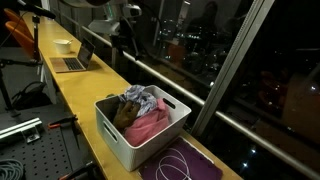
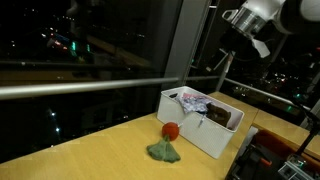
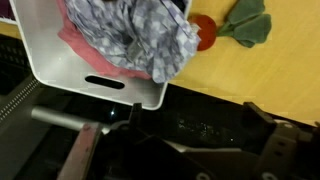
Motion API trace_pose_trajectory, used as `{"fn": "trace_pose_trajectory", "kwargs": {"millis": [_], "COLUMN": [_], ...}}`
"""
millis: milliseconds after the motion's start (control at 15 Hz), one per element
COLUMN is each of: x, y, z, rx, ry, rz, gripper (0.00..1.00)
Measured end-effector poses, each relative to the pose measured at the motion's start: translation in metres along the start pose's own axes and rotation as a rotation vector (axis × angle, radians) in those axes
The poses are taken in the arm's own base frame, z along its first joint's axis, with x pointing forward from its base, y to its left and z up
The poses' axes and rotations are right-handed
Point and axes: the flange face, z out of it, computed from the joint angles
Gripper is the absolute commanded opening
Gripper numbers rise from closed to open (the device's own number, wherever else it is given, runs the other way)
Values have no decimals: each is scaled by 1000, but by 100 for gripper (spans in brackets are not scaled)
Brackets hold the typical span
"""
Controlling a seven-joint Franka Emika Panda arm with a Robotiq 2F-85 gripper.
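Note:
A white bin (image 1: 110,135) stands on the wooden counter, full of clothes: a grey patterned cloth (image 1: 140,98) on top and a pink one (image 1: 150,122). The bin (image 2: 195,135) shows in both exterior views. A red round thing (image 2: 171,129) and a green cloth (image 2: 163,151) lie on the counter beside it. In the wrist view the bin (image 3: 90,80), the patterned cloth (image 3: 150,35), the red thing (image 3: 205,32) and the green cloth (image 3: 245,22) lie far below. My gripper (image 3: 195,125) is open and empty, high above the counter (image 1: 128,35) (image 2: 226,60).
A laptop (image 1: 72,62) and a pale bowl (image 1: 63,45) sit further along the counter. A purple mat with a white cable (image 1: 180,162) lies at the near end. A dark window with a railing (image 2: 80,85) runs along the counter's far side.

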Motion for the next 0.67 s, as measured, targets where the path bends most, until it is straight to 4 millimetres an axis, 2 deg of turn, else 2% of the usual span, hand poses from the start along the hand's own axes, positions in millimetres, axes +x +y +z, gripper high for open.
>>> {"fn": "trace_pose_trajectory", "kwargs": {"millis": [200,333,467,667], "x": [-47,-70,-83,-95], "y": [53,79,96,107], "z": [39,62,83,116], "rx": [-15,-28,-39,-41], "ry": [-1,8,14,5], "rz": [66,92,106,110], "gripper": [100,100,100,100]}}
